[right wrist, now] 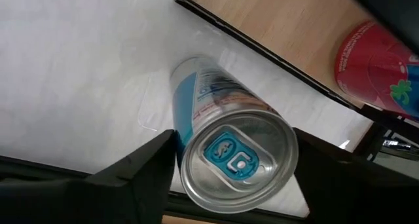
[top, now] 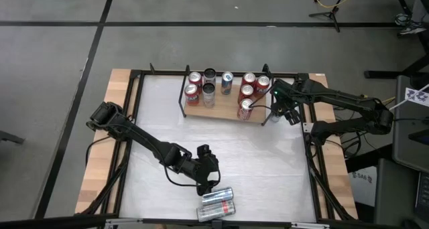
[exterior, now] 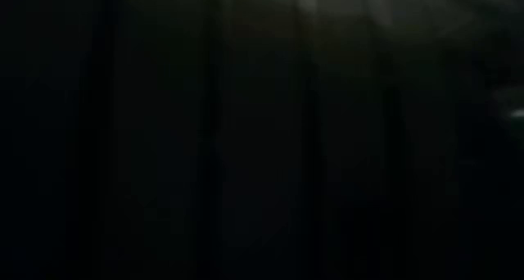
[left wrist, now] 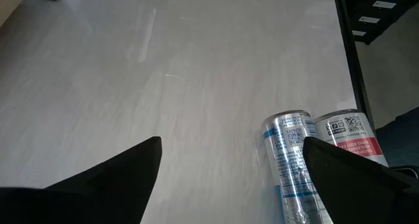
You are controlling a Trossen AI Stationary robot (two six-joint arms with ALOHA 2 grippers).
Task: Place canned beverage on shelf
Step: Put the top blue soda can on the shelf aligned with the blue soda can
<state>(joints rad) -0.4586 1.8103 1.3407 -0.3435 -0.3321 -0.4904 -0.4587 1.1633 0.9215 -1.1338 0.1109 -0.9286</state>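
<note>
The shelf [top: 224, 112], a light wooden board with black rod brackets, stands at the table's far middle and carries several upright cans [top: 247, 92]. My right gripper [top: 281, 108] hangs at the shelf's right end, closing on an upright silver-and-blue can [right wrist: 229, 145]. Two more cans lie on their sides near the table's front edge, a silver-blue one [left wrist: 291, 158] and a silver-red one [left wrist: 350, 135]. My left gripper [left wrist: 232, 185] hovers open just behind them with nothing between its fingers. My right gripper has the can's upper wall, just below the top rim [right wrist: 185, 149], between its two fingers, one on each side. The fingers come from above, pointing steeply down. The can is upright, its base seemingly on the white table beside the shelf's board [right wrist: 288, 27].
A red can [right wrist: 376, 67] stands on the shelf close to the can between my right gripper's fingers. A black frame [top: 134, 122] runs round the white tabletop. Bare table lies between the shelf and the lying cans. The low view is dark.
</note>
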